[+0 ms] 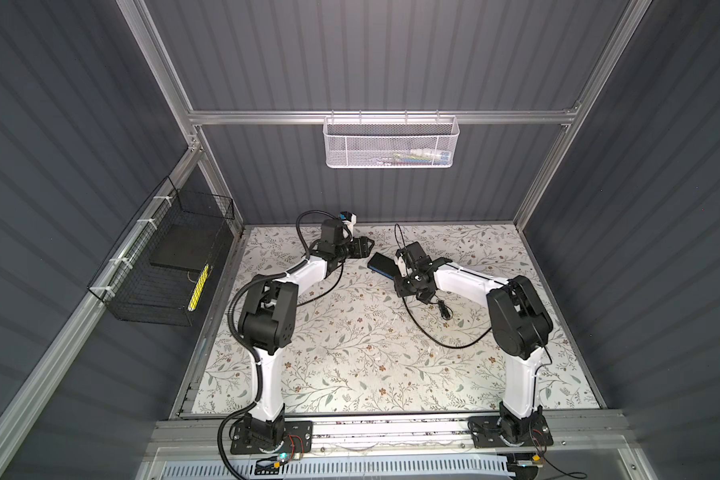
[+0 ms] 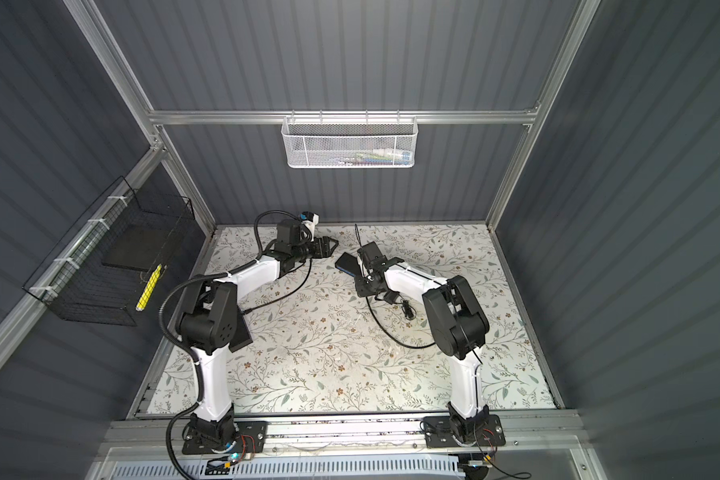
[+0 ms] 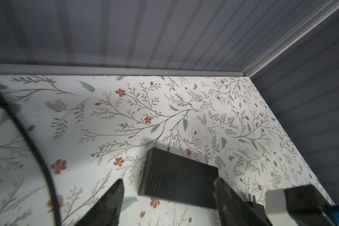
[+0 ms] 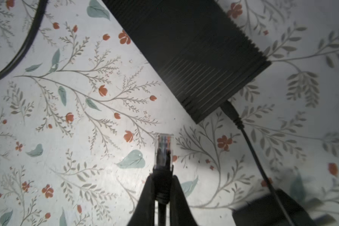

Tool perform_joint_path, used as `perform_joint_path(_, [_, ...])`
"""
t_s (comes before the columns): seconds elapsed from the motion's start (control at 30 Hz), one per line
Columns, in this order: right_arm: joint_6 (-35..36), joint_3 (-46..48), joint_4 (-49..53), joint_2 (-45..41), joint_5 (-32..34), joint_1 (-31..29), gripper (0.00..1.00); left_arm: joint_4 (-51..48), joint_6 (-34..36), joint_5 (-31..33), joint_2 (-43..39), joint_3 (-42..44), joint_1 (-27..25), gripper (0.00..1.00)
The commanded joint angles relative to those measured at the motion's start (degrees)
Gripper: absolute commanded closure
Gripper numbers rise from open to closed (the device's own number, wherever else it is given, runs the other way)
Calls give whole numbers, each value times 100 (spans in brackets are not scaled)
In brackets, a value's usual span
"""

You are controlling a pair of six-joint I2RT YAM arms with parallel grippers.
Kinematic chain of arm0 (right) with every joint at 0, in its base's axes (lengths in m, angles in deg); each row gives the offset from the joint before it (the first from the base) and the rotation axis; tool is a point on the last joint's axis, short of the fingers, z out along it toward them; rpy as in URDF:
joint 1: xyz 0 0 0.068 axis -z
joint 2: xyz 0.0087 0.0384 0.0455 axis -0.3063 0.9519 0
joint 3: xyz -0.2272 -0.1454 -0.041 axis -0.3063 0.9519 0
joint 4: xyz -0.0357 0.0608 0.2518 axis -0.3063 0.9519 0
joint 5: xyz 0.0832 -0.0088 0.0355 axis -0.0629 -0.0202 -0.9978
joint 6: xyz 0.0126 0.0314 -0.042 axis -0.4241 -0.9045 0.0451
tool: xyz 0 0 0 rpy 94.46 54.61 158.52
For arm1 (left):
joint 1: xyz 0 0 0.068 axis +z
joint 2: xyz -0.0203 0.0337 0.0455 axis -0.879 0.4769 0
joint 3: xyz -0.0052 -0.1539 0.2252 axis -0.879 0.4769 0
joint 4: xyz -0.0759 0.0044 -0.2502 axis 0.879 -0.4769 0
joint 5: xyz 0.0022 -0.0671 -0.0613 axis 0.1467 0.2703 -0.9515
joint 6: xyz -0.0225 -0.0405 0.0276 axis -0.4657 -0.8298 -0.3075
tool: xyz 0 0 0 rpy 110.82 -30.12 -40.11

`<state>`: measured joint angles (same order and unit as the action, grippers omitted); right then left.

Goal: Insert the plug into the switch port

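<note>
right gripper (image 4: 162, 176) pinches clear ethernet plug (image 4: 163, 150) near ribbed black switch (image 1: 378, 261); left gripper (image 1: 366, 246), at its 10 o'clock, gapes empty; white mesh basket (image 1: 391, 143) holds coloured items (image 1: 420, 157).

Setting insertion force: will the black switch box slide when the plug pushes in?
Likely slides: the switch box lies flat on the smooth-looking mat, and the left gripper is open, not gripping it. Looks thin, so probably light. Its plugged-in cable may tug.

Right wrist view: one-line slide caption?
Right gripper shut on the clear plug, short of the ribbed black switch box, which has a black cable plugged in.
</note>
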<state>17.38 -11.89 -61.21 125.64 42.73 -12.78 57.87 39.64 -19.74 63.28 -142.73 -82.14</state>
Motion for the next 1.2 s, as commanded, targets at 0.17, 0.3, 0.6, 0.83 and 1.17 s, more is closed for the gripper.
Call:
perform_joint_path(0.17, [-193,-381,-269,292,-113,133,100,-644,183,-883,939,-1111,26,26])
perform_joint_path(0.3, [-227,-421,-358,404,-137,231,100,-757,229,-1098,1546,-1835,38,24])
perform_joint_path(0.6, [3,-639,-148,472,-34,367,100,-632,-56,-1598,2699,-3075,41,25])
perform_joint_path(0.83, [181,-836,-61,580,-14,464,100,-585,-288,-2064,3153,-3541,36,30])
perform_joint_path(1.17, [435,-1197,192,881,-99,669,100,-356,-85,-2045,2164,-1951,36,36])
